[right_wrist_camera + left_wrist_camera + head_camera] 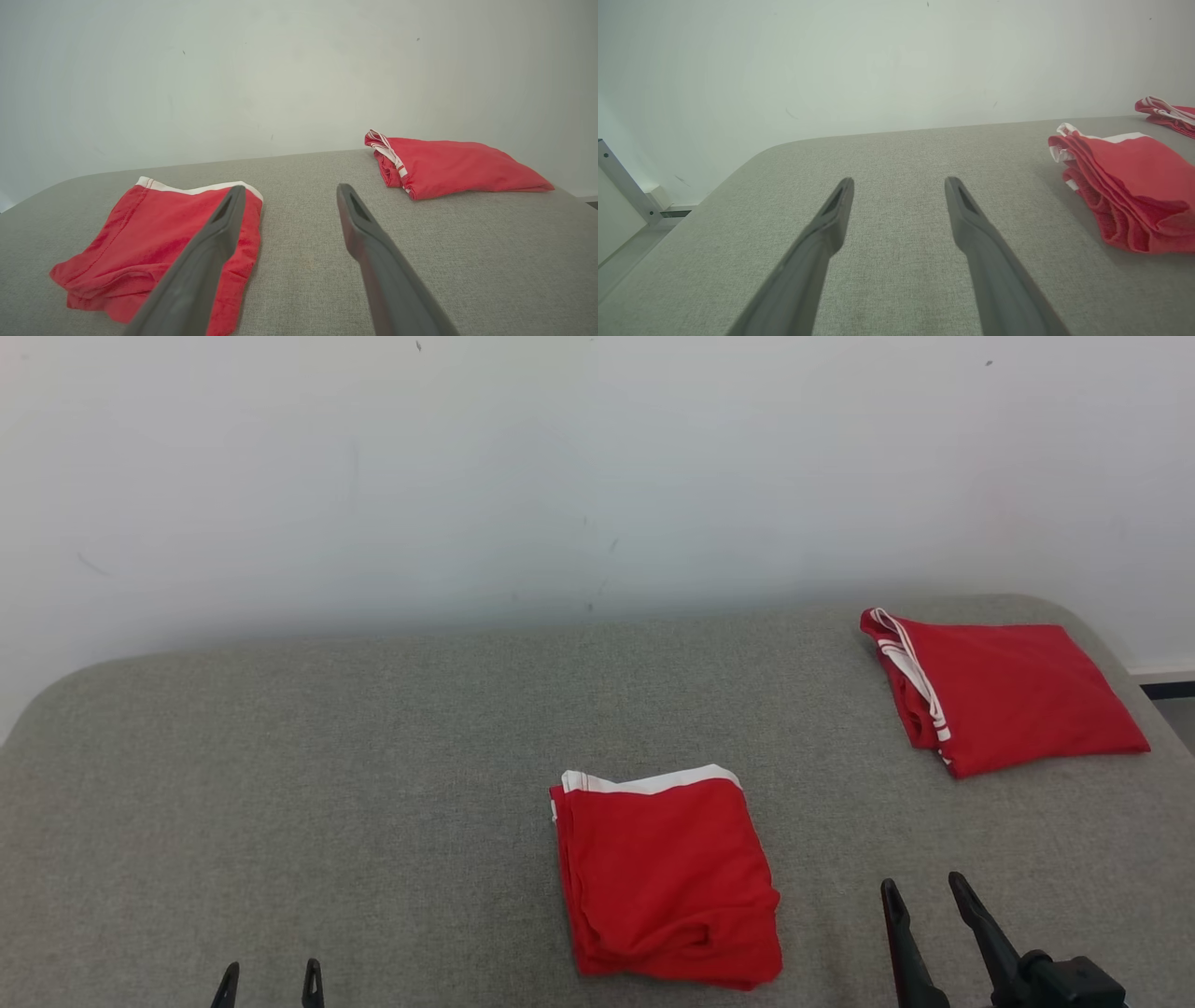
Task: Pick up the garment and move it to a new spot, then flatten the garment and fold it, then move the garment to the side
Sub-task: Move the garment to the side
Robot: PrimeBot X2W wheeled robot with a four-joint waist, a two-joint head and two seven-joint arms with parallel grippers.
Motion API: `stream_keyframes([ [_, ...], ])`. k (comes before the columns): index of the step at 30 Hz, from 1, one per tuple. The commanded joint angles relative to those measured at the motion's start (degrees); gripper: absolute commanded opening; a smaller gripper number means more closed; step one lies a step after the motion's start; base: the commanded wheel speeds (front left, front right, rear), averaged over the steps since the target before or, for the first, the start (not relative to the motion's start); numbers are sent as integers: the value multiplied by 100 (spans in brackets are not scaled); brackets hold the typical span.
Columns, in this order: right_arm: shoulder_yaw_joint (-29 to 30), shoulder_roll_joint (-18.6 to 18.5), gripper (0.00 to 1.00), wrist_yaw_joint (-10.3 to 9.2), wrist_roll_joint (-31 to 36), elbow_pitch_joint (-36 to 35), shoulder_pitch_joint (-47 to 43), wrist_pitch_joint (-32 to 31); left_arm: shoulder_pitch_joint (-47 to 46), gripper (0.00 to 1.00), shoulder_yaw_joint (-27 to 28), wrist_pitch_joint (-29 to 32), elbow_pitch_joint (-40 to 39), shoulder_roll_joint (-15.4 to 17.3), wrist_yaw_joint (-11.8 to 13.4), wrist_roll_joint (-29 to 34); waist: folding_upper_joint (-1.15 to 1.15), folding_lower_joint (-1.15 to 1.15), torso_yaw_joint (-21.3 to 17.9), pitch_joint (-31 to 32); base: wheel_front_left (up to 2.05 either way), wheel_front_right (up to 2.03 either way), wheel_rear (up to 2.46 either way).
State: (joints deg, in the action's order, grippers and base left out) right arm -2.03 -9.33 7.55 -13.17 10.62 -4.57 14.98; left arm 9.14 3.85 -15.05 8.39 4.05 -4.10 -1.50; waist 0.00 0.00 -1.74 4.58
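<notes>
Head view shows the near garment central, open table stretching left.

Two red garments with white trim lie on a single grey worktop: one garment near the front edge, a second garment at the far right corner. Two hands, the left hand and the right hand, each show two dark fingers.

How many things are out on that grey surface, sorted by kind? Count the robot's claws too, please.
Red folded garments: 2 (near garment, far garment)
Claws, both open and holding nothing: 2 (left claw, right claw)
Grey padded table: 1
Total: 5
</notes>
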Motion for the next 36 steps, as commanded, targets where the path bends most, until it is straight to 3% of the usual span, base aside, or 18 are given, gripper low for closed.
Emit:
stream_keyframes([
  [1, 8, 19, 100, -12, 29, 8, -2, 25, 71, 100, -8, -17, -29, 22, -20, 31, 0, 0, 5, -2, 0, 0, 0],
  [36, 45, 36, 100, -12, 76, 119, 139, 24, 16, 100, -165, -17, -28, 40, -23, 47, 0, 0, 214, -78, 0, 0, 0],
])
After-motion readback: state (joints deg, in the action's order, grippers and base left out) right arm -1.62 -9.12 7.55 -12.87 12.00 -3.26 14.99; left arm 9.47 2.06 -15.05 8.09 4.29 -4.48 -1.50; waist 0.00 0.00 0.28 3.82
